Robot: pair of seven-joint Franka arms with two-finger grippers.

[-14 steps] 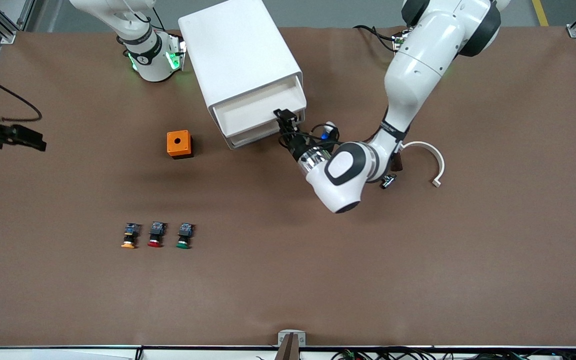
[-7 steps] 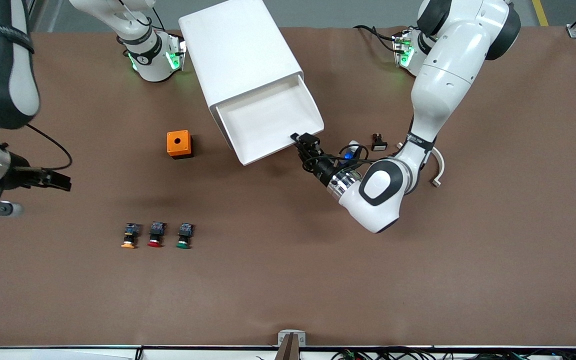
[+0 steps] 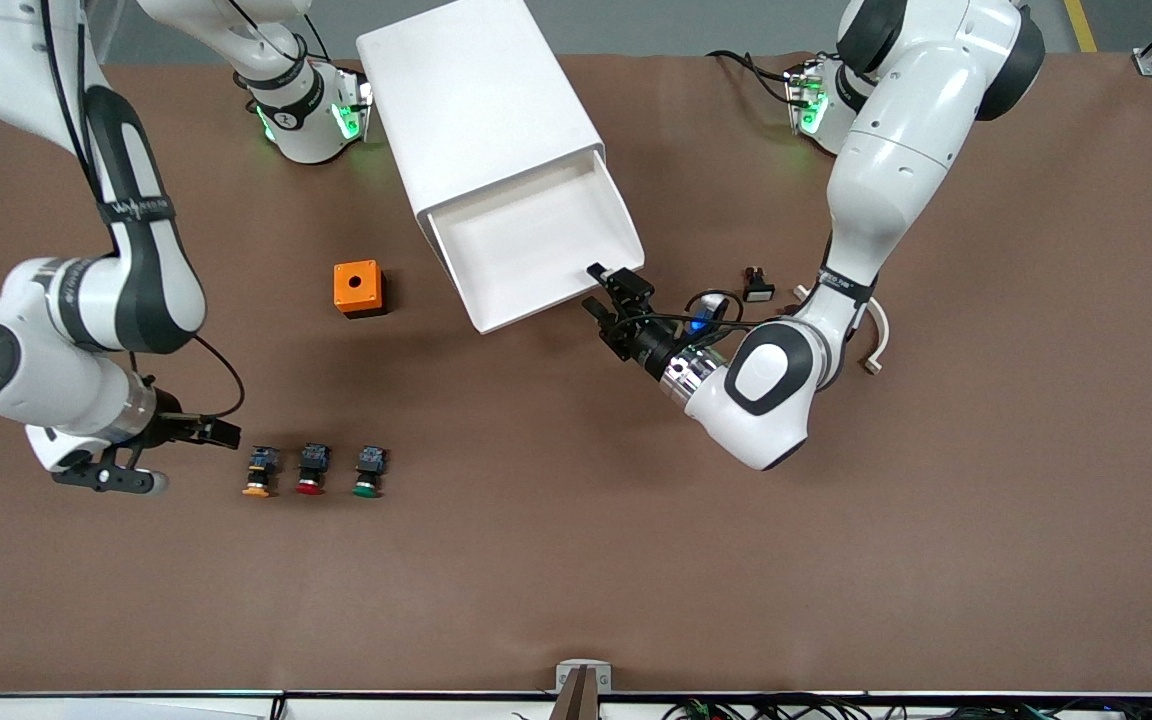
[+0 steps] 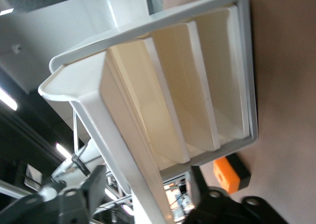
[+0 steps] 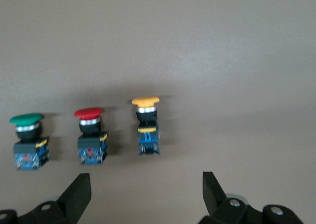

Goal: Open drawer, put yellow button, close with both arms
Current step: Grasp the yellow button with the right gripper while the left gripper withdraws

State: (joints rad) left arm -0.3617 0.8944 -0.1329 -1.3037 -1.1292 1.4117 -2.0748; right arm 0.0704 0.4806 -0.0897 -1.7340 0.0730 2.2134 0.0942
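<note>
The white cabinet [image 3: 476, 100] stands near the arms' bases. Its top drawer [image 3: 526, 245] is pulled out and shows an empty tray. My left gripper [image 3: 619, 297] is open at the drawer's front corner. In the left wrist view the drawer's front wall [image 4: 128, 135] runs between the spread fingers of the left gripper [image 4: 148, 184]. The yellow button [image 3: 256, 472] lies on the table nearer the front camera, first in a row of three. My right gripper [image 3: 224, 433] is open and empty just beside it. In the right wrist view the yellow button [image 5: 147, 125] lies ahead of the open right gripper [image 5: 145, 192].
A red button [image 3: 311, 468] and a green button [image 3: 368, 472] lie beside the yellow one. An orange cube with a hole [image 3: 357, 288] sits between the buttons and the cabinet. A small black part [image 3: 758, 285] and a white curved piece [image 3: 874, 325] lie by the left arm.
The left gripper pulled the top drawer out, then stayed at its front corner. The right arm swung in from the table's edge and came down beside the yellow button.
</note>
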